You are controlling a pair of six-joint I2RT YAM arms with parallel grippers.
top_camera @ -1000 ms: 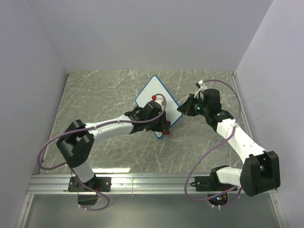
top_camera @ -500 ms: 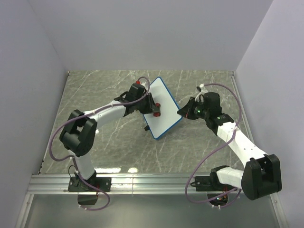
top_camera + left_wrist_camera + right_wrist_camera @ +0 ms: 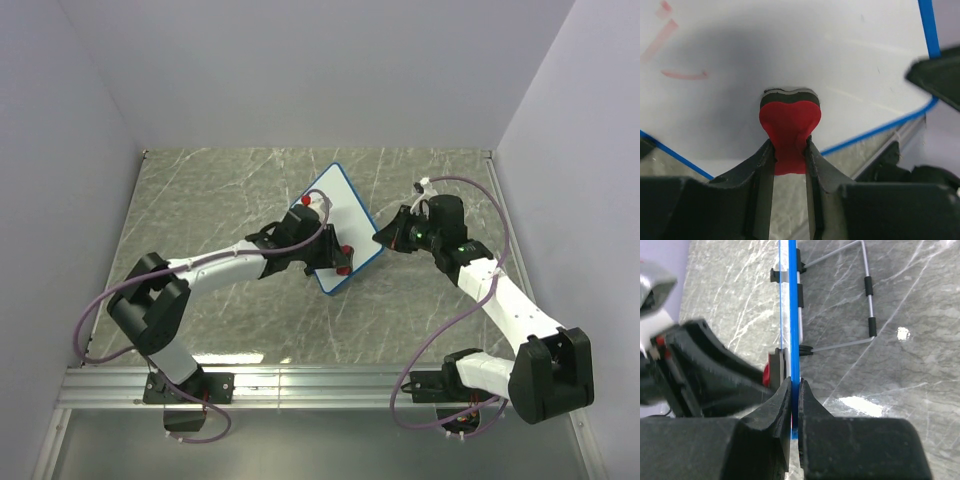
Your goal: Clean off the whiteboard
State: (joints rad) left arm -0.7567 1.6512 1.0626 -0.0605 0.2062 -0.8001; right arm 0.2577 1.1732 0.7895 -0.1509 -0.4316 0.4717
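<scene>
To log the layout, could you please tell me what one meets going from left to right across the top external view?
left arm's elbow → whiteboard → right gripper → right arm's elbow

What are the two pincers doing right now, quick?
Left pincer: closed, holding the red eraser against the whiteboard.
Right pincer: closed, gripping the whiteboard's blue edge.

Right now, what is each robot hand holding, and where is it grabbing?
The left gripper pinches the red eraser by its narrow end. The right gripper clamps the whiteboard by its blue edge.
</scene>
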